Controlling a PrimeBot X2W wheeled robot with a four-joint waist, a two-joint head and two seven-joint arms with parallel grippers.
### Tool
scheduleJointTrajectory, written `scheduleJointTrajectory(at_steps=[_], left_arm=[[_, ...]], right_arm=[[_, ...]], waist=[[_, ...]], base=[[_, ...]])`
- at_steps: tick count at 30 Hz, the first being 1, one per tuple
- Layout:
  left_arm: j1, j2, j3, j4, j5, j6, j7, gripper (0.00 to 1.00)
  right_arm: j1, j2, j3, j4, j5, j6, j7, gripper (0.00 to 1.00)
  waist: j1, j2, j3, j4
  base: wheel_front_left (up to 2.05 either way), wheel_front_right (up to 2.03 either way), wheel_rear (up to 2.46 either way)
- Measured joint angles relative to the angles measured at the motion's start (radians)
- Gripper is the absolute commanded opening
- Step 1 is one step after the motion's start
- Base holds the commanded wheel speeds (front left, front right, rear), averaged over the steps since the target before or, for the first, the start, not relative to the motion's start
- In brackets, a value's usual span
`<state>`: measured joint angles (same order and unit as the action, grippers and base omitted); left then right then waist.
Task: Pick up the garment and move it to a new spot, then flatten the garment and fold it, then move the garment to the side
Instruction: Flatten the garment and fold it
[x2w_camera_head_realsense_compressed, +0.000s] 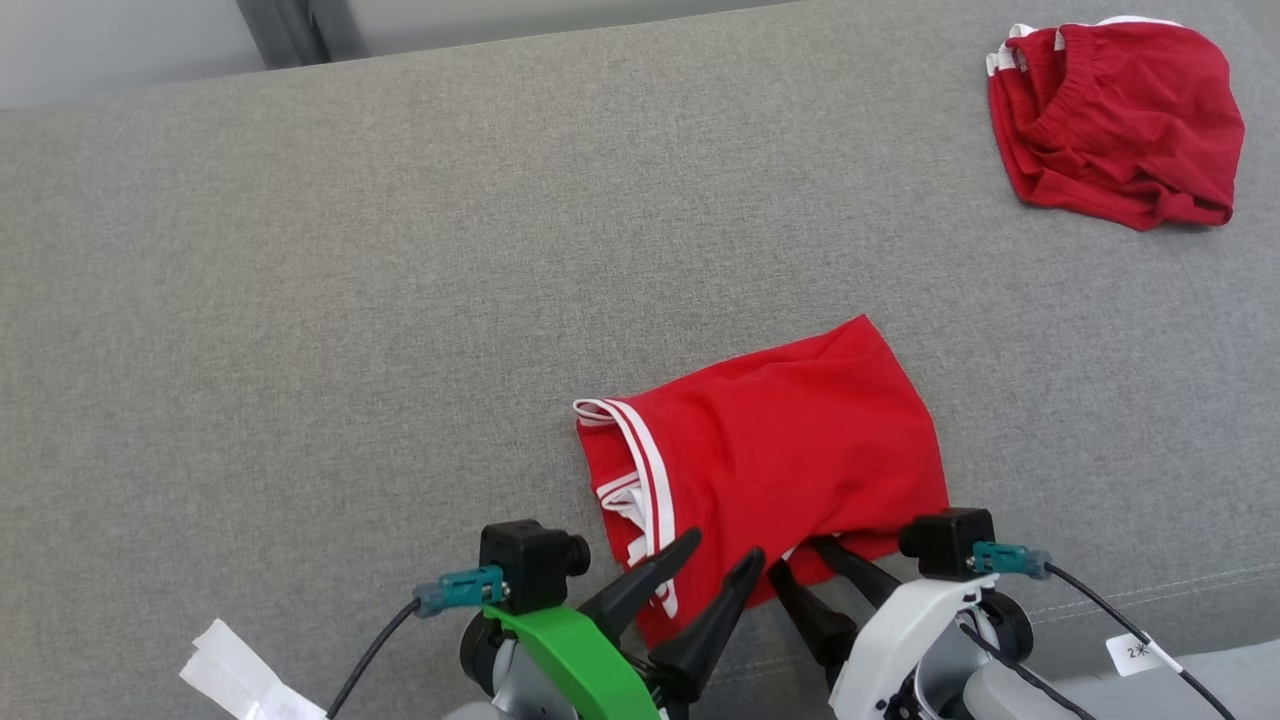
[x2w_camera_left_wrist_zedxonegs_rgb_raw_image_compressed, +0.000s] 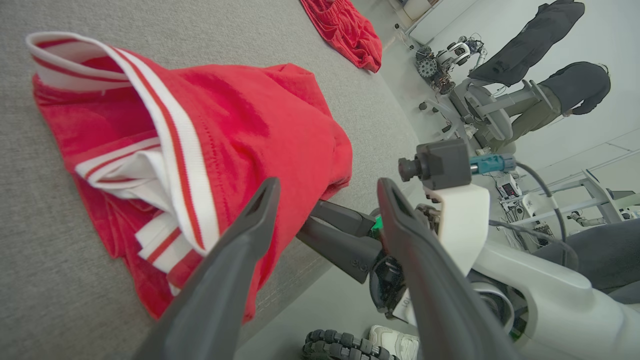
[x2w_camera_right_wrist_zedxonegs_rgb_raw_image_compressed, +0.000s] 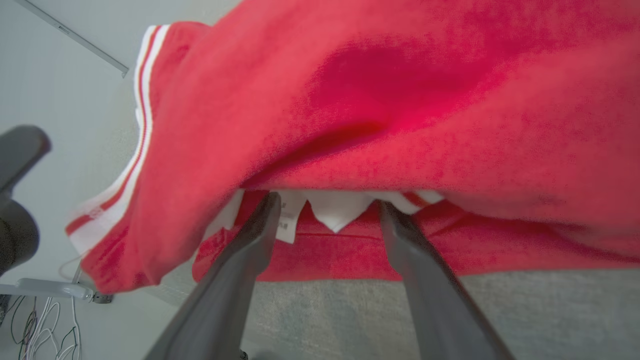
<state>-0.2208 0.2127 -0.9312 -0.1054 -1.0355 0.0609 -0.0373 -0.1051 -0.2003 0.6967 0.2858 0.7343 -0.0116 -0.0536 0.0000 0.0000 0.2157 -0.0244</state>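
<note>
- Presently the left claw (x2w_camera_head_realsense_compressed: 722, 548) is seen spread wide, with nothing held between its jaws. Its fingertips are set at the near left edge of the garment (x2w_camera_head_realsense_compressed: 780, 450), just beside the white-striped band; whether they touch the cloth cannot be told.
- The right claw (x2w_camera_head_realsense_compressed: 800, 565) is likewise spread wide. Its fingertips are tucked under the garment's near right corner, where the red cloth droops over them in the right wrist view, and no cloth is pinched.
- The two claws are placed close side by side, their fingers angled towards each other.
- The garment, red with white-and-red striped trim, is laid roughly folded on the near middle of the grey cloth-covered worktop (x2w_camera_head_realsense_compressed: 300, 350), its near edge at the worktop's front edge.
- A second red garment (x2w_camera_head_realsense_compressed: 1120, 120) is seen crumpled at the far right, well apart from the first.
- A white paper tag (x2w_camera_head_realsense_compressed: 230, 665) is seen at the near left.
- One person (x2w_camera_left_wrist_zedxonegs_rgb_raw_image_compressed: 575, 90) in a dark top is seen beyond the worktop in the left wrist view.
</note>
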Motion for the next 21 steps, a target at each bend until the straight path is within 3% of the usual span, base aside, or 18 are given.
scheduleJointTrajectory(at_steps=[10, 21], left_arm=[[0.001, 0.011, 0.007, 0.008, 0.0, 0.001, -0.009, 1.0], [0.001, 0.011, 0.003, 0.011, 0.001, 0.001, -0.008, 1.0]], right_arm=[[0.031, -0.063, -0.016, -0.095, -0.007, -0.034, 0.018, 1.0], [0.068, -0.134, -0.023, -0.227, -0.006, -0.043, 0.06, 1.0]], waist=[[0.0, 0.0, -0.013, -0.024], [0.0, 0.0, -0.045, -0.051]], base=[[0.0, 0.0, 0.0], [0.0, 0.0, 0.0]])
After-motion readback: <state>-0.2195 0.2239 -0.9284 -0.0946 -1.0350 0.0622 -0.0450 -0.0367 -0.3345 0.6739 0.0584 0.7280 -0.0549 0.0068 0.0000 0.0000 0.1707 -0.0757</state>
